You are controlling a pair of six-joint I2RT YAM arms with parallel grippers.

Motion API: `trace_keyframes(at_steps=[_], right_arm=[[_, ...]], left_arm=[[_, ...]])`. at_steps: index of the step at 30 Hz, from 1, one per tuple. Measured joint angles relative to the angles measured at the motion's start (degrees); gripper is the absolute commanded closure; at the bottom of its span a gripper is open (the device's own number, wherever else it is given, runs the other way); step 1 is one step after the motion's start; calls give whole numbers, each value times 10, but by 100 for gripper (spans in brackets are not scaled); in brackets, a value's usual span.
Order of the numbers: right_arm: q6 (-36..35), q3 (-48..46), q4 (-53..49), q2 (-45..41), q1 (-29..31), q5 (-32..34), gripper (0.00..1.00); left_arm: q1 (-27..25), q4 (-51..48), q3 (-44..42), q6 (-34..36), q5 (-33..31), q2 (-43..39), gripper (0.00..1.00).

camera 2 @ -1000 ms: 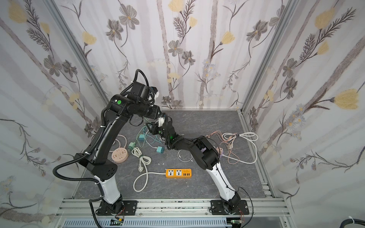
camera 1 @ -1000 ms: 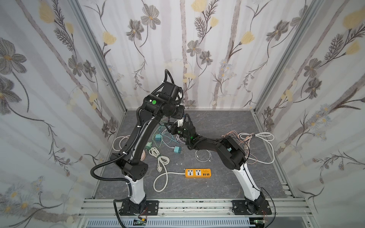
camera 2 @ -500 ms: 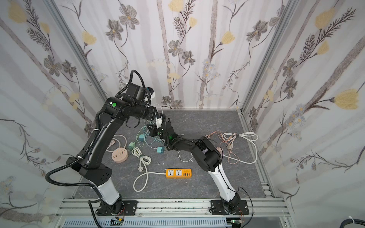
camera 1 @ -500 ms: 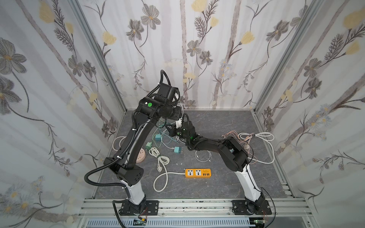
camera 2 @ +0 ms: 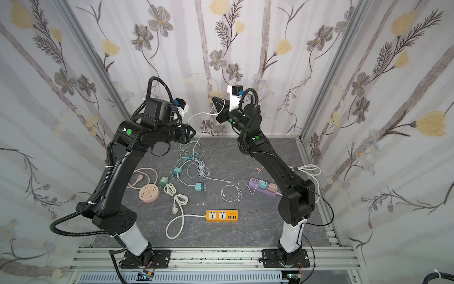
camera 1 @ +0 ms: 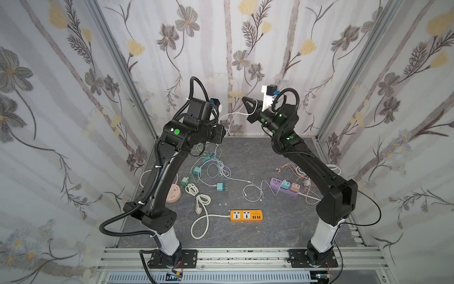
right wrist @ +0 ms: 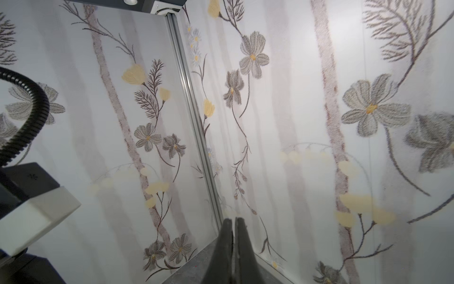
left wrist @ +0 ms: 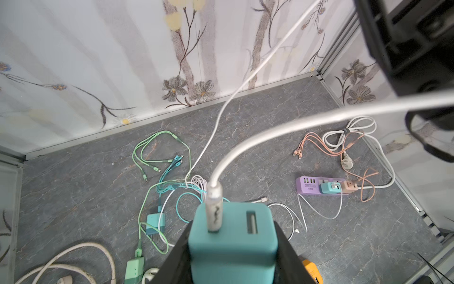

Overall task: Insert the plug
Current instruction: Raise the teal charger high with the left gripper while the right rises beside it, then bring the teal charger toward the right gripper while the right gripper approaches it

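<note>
Hands aloft: left hand (camera 2: 191,133) grips teal charger (left wrist: 233,246), right hand (right wrist: 234,222) pinches cable (left wrist: 282,127).

Wallpapered walls (camera 1: 61,123): pale grey-white, soft grey vertical stripes, grey flowers, pale yellow blooms, thin dark stems.
Stone-look floor (camera 1: 270,228): dark grey, faint light veining.
Flat orange plastic power strip (camera 1: 246,215): orange body, white socket faces, cream cord.
Long purple plastic power strip (camera 1: 275,183), behind-right of the orange strip: lilac, carrying a teal block (camera 1: 285,184) and a peach block (camera 1: 294,188).
Round plastic socket puck (camera 1: 174,194), left of the orange strip: peach-pink.
Behind the orange strip: mint green adapter (camera 1: 185,182), teal adapter (camera 1: 221,186).
Teal square plastic charger block (left wrist: 233,243): teal, grey slot.
Thin white round cable (left wrist: 270,127): white, dark squiggle on its connector.
Robot arms (camera 1: 162,177): black, green dots, white lower columns.
</note>
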Motion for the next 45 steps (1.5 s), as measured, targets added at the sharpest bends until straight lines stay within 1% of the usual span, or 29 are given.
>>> trace_keyframes(at_steps=[4, 7, 9, 11, 13, 16, 19, 20, 22, 24, 26, 27, 31, 32, 35, 38, 41, 45], right_arm=[[-45, 73, -66, -3, -5, -21, 100], [-82, 155, -112, 12, -9, -30, 100], [-100, 214, -137, 30, -18, -30, 100], [-114, 255, -158, 44, -27, -30, 100], [-127, 272, -177, 49, -36, -30, 100], [-139, 263, -203, 49, -52, -45, 100], [-143, 181, -220, 30, -67, -62, 100], [-144, 140, -226, 20, -71, -64, 98], [-150, 60, -233, 2, -79, -65, 92], [-156, -27, -246, -20, -85, -59, 79], [-158, -105, -254, -44, -90, -45, 60], [-158, -142, -260, -58, -90, -37, 53], [-153, -273, -292, -126, -92, 1, 39], [-151, -302, -303, -145, -92, 7, 32], [-139, -386, -334, -210, -92, 17, 22], [-127, -444, -368, -279, -94, 22, 20], [-111, -466, -404, -336, -97, 22, 19], [-102, -468, -442, -394, -101, -36, 21]], left_arm=[[0, 1, 34, -2, 28, 18, 76], [0, 2, 87, -2, 56, 41, 76], [0, 5, 139, -2, 77, 63, 76], [0, 9, 176, -5, 91, 79, 77], [-2, 19, 191, -8, 104, 90, 77], [-12, 26, 193, -15, 119, 109, 78], [-32, 30, 176, -17, 125, 129, 79], [-38, 35, 160, -17, 125, 134, 80], [-45, 44, 125, -17, 117, 141, 81], [-47, 54, 87, -17, 98, 151, 81], [-48, 56, 60, -17, 80, 160, 81], [-49, 57, 50, -17, 76, 163, 81], [-53, 76, 17, -17, 68, 166, 80], [-54, 81, 10, -17, 67, 166, 80], [-54, 89, 1, -16, 65, 170, 80], [-54, 98, -1, -8, 59, 177, 81], [-54, 108, -19, 9, 55, 178, 81], [-61, 146, -104, 61, 54, 155, 81]])
